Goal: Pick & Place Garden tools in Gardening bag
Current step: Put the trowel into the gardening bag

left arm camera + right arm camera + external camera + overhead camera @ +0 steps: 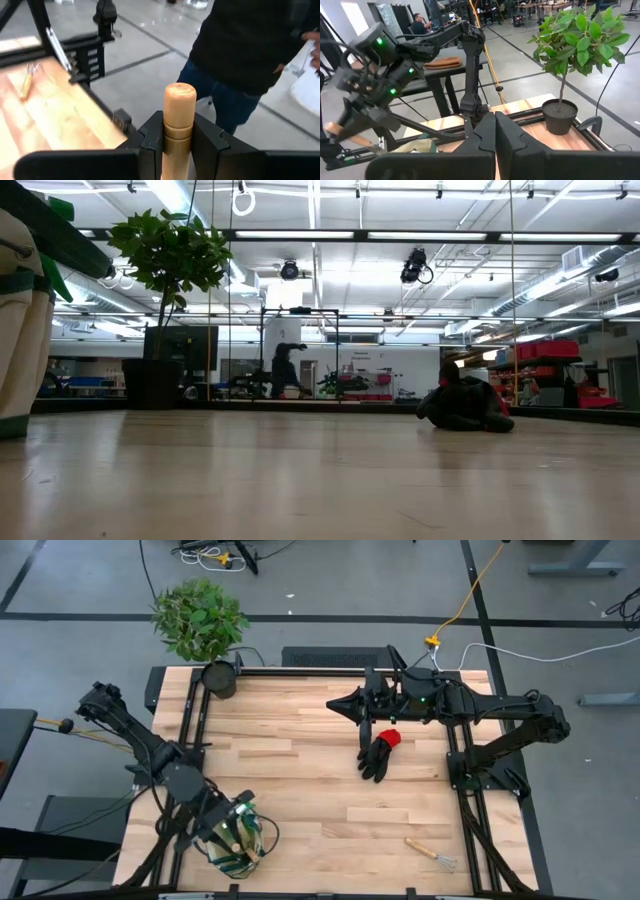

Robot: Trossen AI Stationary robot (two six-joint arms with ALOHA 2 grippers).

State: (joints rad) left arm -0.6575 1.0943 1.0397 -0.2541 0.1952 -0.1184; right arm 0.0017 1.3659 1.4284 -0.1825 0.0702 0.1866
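The beige gardening bag (240,843) with green trim stands at the table's near left; its side also shows in the low view (22,330). My left gripper (232,822) hovers over it, shut on a wooden-handled garden tool (179,112) whose metal end shows in the right wrist view. A black glove with a red cuff (378,753) lies flat at the far right of centre. A wooden-handled hand fork (431,852) lies near the front right. My right gripper (345,706) hangs shut and empty above the table's far side, beside the glove. My left gripper pinches the tool's wooden handle (178,135) between its two fingers, a little below the rounded free end. That end sticks out past the fingertips. The tool is lifted clear of the table, over the bag's mouth (243,830); its metal end shows below the gripper.
A leafy plant in a black pot (217,679) stands at the far left corner. A person in dark clothes (240,45) stands just beyond the table's near edge. Bare wood lies across the middle of the table (310,790).
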